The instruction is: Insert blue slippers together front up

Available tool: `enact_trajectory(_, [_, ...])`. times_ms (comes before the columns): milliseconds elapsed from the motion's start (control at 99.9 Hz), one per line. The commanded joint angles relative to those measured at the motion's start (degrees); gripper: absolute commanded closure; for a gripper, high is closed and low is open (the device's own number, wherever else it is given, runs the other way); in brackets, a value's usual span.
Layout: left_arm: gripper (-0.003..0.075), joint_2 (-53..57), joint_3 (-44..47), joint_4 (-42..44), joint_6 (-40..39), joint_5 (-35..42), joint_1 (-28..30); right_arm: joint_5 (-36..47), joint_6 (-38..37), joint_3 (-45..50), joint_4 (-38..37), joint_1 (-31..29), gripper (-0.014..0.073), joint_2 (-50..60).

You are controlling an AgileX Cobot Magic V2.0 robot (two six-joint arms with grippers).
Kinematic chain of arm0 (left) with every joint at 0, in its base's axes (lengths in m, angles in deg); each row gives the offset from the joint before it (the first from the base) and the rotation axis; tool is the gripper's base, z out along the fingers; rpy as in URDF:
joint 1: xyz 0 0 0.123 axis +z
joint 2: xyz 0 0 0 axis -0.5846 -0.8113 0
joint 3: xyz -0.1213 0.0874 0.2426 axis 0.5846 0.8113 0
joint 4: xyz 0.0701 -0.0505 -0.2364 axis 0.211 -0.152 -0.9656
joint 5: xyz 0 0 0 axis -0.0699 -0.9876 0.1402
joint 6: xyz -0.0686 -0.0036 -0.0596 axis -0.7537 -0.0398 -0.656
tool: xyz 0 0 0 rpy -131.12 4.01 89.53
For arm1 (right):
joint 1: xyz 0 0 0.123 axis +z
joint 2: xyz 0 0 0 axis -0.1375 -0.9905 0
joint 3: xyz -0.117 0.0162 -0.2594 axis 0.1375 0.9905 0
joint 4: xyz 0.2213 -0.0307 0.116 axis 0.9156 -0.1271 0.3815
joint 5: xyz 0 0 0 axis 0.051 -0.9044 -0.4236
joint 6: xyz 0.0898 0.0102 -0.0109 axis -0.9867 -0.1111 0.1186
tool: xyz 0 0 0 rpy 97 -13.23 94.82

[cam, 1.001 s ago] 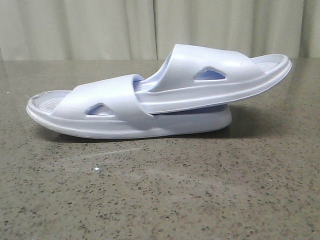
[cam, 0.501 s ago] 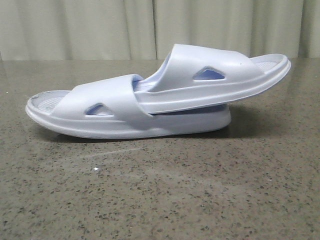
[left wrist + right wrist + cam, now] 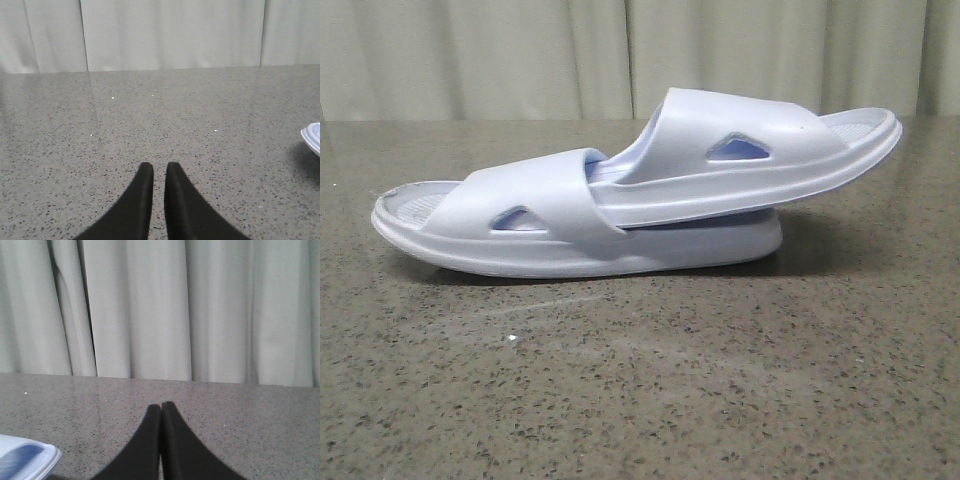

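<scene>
The two blue slippers lie nested at the middle of the table in the front view. The lower slipper rests flat on its sole. One end of the upper slipper is pushed under the lower one's strap, and its other end tilts up to the right. Both footbeds face up. Neither gripper shows in the front view. My left gripper is empty above bare table, its fingers a narrow slit apart, and a slipper edge shows at that view's side. My right gripper is shut and empty, with a slipper edge in that view's corner.
The table is dark speckled stone. Pale curtains hang behind its far edge. Nothing else stands on the table in these views.
The nested slippers have shifted a hair to the left. Nothing else differs.
</scene>
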Motion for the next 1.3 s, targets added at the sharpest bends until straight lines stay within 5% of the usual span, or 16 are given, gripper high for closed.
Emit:
enact_trajectory(0, [0.0704,1.65,0.52,-0.49,-0.62,4.78,0.10,0.54,1.19,-1.58,-1.25,-0.20,0.0701,-0.25])
enact_trajectory(190, [0.0704,1.65,0.52,-0.49,-0.62,4.78,0.10,-1.21,0.21,-1.58,-1.87,-0.20,0.0701,-0.25])
enact_trajectory(270, [0.0704,1.65,0.52,-0.49,-0.62,4.78,0.10,-4.06,-3.87,-1.58,-9.05,-0.20,0.0701,-0.25])
enact_trajectory(641, [0.0704,1.65,0.52,-0.49,-0.62,4.78,0.10,-9.89,-42.86,-1.58,-54.05,-0.94,0.0701,-0.25])
enact_trajectory(941, [0.0704,1.65,0.52,-0.49,-0.62,4.78,0.10,-11.89,-73.22,0.98,-77.25,-12.53,0.0701,0.70])
enact_trajectory(1071, [0.0704,1.65,0.52,-0.49,-0.62,4.78,0.10,-11.74,-81.82,4.19,-83.95,-15.03,0.0701,3.71])
enact_trajectory(1291, [0.0704,1.65,0.52,-0.49,-0.62,4.78,0.10,-9.49,-84.05,10.22,-85.56,-15.59,0.0701,7.50])
